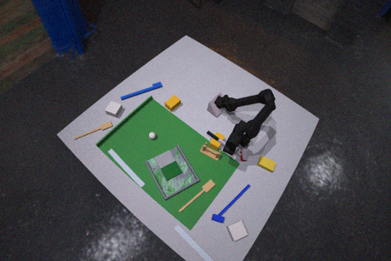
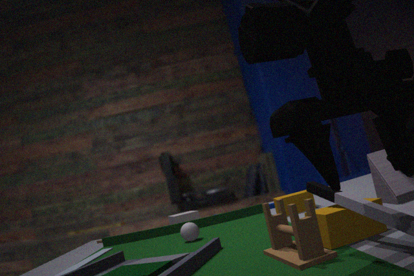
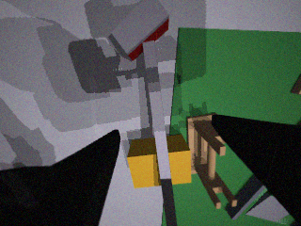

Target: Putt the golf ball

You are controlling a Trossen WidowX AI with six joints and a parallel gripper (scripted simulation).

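Note:
The red putter lies with its grey shaft [image 3: 157,108] [image 2: 364,207] across a pair of yellow blocks [image 3: 142,170] [image 1: 215,143]. Its black grip [image 1: 212,134] [image 2: 320,191] [image 3: 168,202] points away from its red-edged head [image 3: 141,32]. My gripper [image 3: 165,126] is open and empty, pointing down over the putter, with a finger on each side of the shaft in the wrist view. The white ball [image 1: 152,135] [image 2: 189,231] rests on the green mat [image 1: 129,131]. The ramp [image 1: 164,159] has grey side walls and a dark green raised green [image 1: 171,170].
A wooden stand [image 1: 211,153] [image 2: 306,233] is beside the yellow blocks. A wooden paddle [image 1: 208,186] lies on the mat. Off the mat are a blue mallet [image 1: 234,200], two yellow blocks and a white block [image 1: 237,230].

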